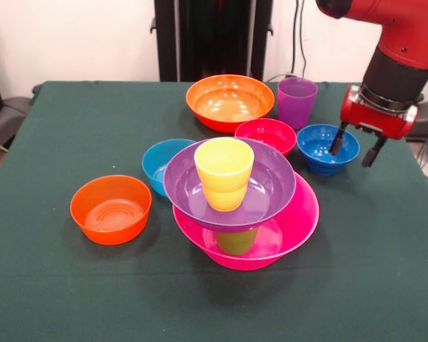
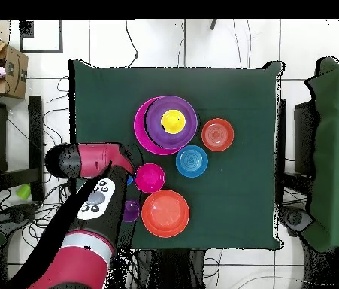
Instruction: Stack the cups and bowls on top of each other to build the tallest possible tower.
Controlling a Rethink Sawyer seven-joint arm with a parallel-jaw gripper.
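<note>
My fingers (image 1: 355, 148) hang spread and empty just above the glossy dark blue plastic bowl (image 1: 327, 148) on the green tabletop (image 1: 57, 285), gripping nothing. The tower (image 1: 239, 203) stands nearer the middle: a wide pink plastic bowl (image 1: 296, 226) at the base, a lime green plastic cup (image 1: 237, 241) inside it, a big purple plastic bowl (image 1: 271, 187) tilted on that cup, and a yellow plastic tumbler (image 1: 224, 173) on top. The light blue bowl (image 1: 157, 162) sits just beside the tower, the small orange bowl (image 1: 110, 209) apart, and the big orange bowl (image 1: 230, 102), red bowl (image 1: 266, 135) and purple cup (image 1: 297, 101) cluster near my arm.
</note>
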